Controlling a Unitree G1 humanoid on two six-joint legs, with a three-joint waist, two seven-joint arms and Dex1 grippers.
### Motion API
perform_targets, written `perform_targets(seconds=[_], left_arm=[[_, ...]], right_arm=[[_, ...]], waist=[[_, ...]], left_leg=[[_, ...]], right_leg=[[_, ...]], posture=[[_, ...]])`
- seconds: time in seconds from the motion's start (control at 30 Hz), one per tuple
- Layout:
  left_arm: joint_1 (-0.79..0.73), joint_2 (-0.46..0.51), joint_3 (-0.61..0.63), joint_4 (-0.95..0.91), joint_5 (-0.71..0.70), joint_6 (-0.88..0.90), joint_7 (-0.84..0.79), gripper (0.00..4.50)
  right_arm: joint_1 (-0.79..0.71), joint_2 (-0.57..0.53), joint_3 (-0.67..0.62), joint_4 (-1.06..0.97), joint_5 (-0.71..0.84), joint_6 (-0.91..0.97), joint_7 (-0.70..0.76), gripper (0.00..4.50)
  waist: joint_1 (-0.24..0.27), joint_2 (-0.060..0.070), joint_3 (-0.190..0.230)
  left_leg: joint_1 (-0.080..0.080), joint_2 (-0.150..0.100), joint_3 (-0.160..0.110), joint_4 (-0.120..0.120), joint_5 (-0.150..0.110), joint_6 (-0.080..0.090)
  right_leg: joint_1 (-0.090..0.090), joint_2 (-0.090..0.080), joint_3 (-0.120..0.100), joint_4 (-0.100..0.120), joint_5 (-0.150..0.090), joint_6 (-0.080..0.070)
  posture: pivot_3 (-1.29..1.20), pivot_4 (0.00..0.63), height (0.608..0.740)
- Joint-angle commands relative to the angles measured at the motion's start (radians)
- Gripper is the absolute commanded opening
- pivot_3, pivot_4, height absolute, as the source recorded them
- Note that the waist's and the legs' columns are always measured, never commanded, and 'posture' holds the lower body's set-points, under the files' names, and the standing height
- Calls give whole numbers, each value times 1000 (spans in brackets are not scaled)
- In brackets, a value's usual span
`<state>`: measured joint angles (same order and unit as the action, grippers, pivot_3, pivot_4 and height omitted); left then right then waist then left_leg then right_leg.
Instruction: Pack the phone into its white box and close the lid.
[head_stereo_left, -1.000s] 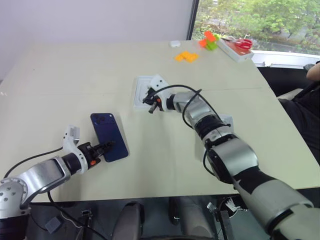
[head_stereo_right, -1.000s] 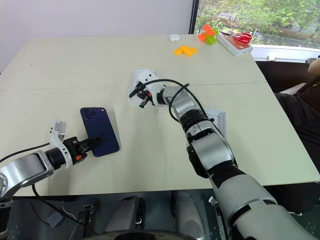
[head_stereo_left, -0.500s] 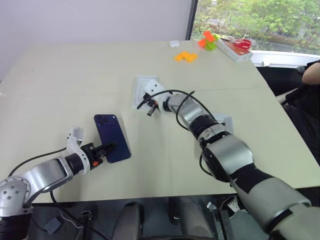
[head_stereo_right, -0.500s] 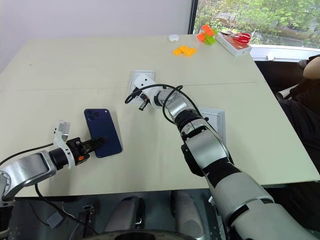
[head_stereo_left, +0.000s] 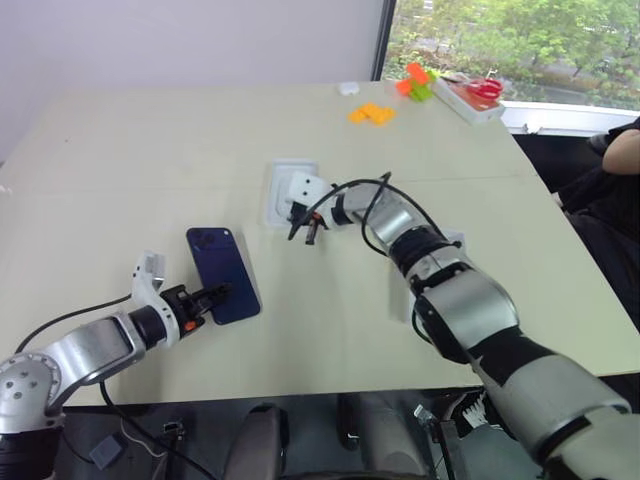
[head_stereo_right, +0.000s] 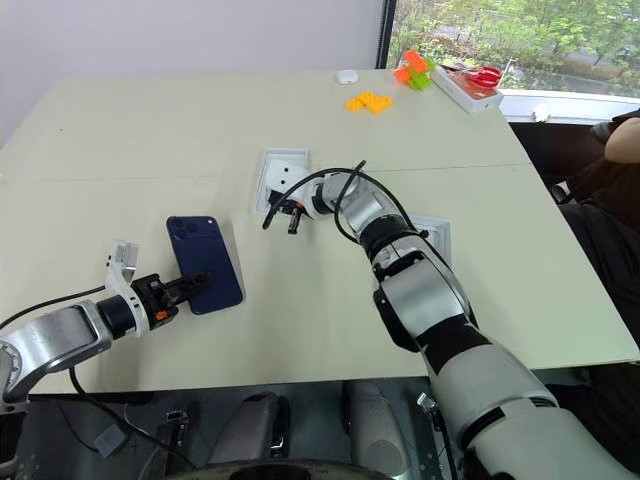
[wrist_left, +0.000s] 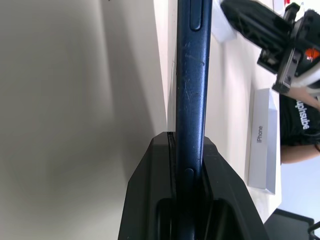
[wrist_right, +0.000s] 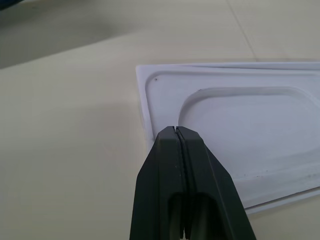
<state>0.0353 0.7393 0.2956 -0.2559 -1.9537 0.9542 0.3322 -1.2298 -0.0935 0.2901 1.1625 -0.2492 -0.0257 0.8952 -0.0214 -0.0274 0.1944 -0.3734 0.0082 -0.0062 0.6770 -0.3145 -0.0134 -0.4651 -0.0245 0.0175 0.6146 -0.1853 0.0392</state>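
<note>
The dark navy phone is held back up over the near left of the table, camera cluster at its far end. My left gripper is shut on its near end; the left wrist view has the phone edge-on between the fingers. My right gripper is shut and empty, pointing down at the near edge of a thin white panel with an oval recess. A white cardboard piece printed "iPhone" on its side sits behind my right forearm; I cannot tell whether it is the white box or the lid.
Orange blocks, an orange and green toy, a small white object and a white tray with red scissors sit at the table's far right. A person's arm shows at the right edge.
My right gripper has rolled and come down and back, from over the recessed panel to its near edge. The left gripper and the phone have kept still.
</note>
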Motion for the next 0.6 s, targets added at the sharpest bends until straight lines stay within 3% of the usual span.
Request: perform_targets(seconds=[0.03,0.3,0.6], left_arm=[[-7,7,11,-28,-19,-11,-13,0],[-19,10,8,-18,-19,-11,-12,0],[-27,11,4,-8,-19,-11,-16,0]], right_arm=[[38,-23,27,-53,-8,-5,86,42],[-20,-20,-62,-93,54,44,-16,42],[-61,25,-6,40,-32,-9,-165,42]], waist=[[1,0,0],[1,0,0],[0,0,0]], left_leg=[[0,0,0,0,0,0],[0,-1,0,1,1,-2],[-1,-1,0,1,1,-2]], right_leg=[[0,0,0,0,0,0],[0,-1,0,0,-1,-2],[0,0,-1,1,-1,-2]], posture=[[0,150,726],[0,150,726],[0,150,726]])
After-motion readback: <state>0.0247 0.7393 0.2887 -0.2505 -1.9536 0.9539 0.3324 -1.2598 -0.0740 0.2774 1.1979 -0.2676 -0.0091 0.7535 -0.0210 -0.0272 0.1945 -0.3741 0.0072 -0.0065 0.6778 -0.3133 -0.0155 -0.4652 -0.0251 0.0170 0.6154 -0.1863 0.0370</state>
